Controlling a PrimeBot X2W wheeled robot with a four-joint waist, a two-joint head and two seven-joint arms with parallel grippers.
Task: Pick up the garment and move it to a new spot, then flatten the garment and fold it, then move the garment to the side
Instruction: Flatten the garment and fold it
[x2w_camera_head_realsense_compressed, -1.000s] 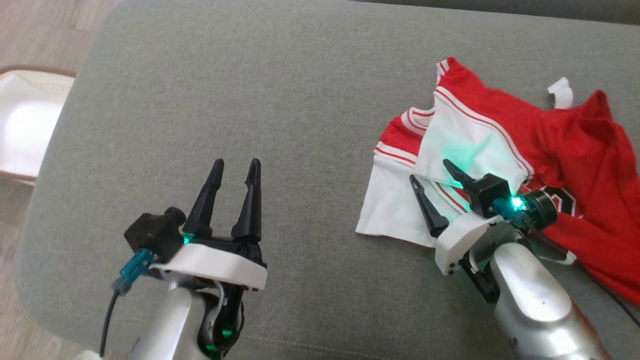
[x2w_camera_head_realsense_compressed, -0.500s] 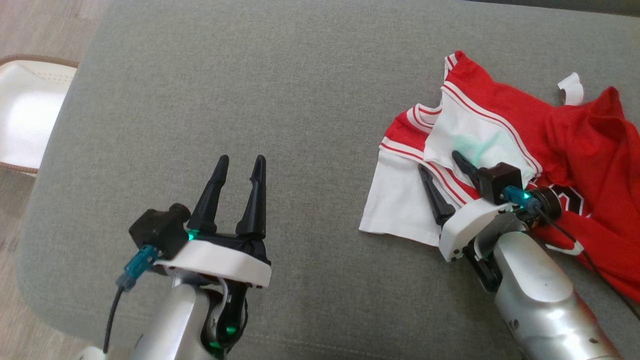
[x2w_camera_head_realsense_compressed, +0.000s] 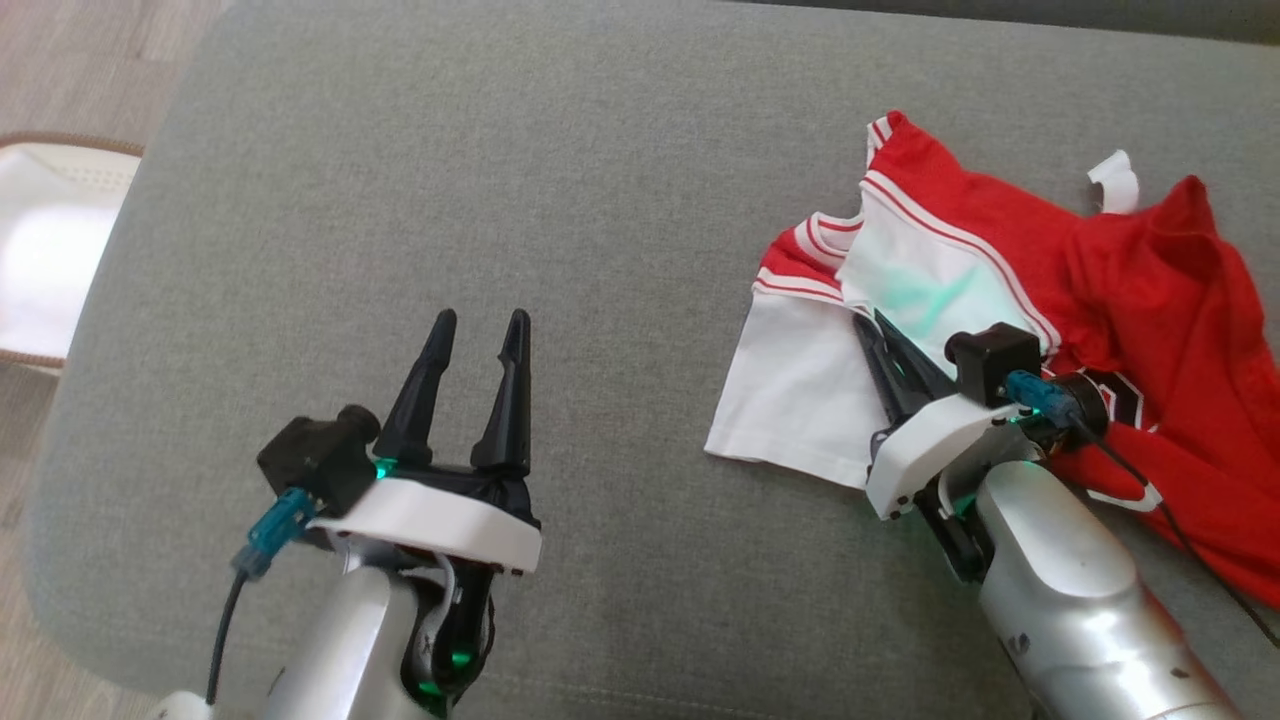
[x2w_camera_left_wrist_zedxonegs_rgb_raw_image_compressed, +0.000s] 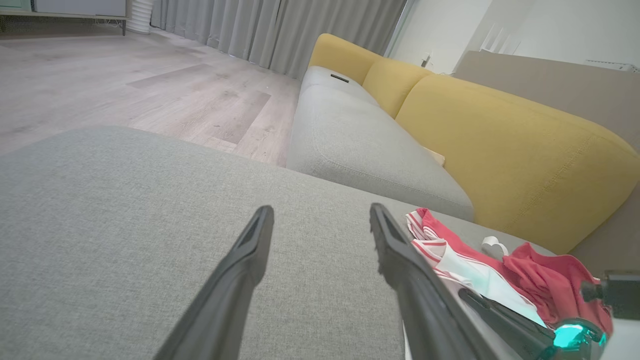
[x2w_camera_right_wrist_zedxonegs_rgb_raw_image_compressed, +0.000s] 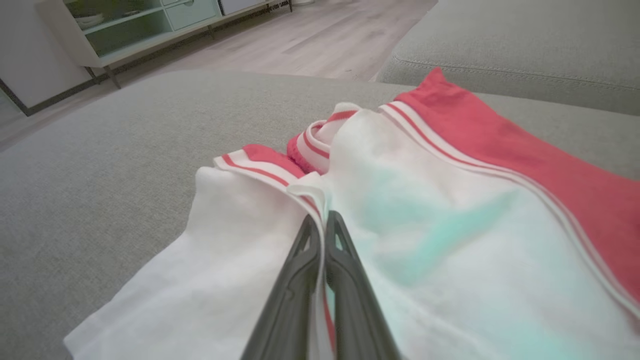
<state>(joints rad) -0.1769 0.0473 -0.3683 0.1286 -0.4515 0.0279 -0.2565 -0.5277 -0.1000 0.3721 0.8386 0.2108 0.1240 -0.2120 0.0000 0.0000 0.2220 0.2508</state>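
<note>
Near the right edge of the cushion (x2w_camera_head_realsense_compressed: 600, 150), the right gripper (x2w_camera_head_realsense_compressed: 870, 328) is pinching a white fold of the red jersey (x2w_camera_head_realsense_compressed: 1010, 215); the left gripper (x2w_camera_head_realsense_compressed: 481, 318) is hovering spread near the front.

Soft, even daylight fills all 3 views; shadows on the grey cushion (x2w_camera_head_realsense_compressed: 600, 150) are faint. A green glow tints the white cloth of the garment (x2w_camera_head_realsense_compressed: 930, 290). The white object (x2w_camera_head_realsense_compressed: 50, 250) at the head view's left edge is blown out. Both wrist views bend at the edges.
</note>
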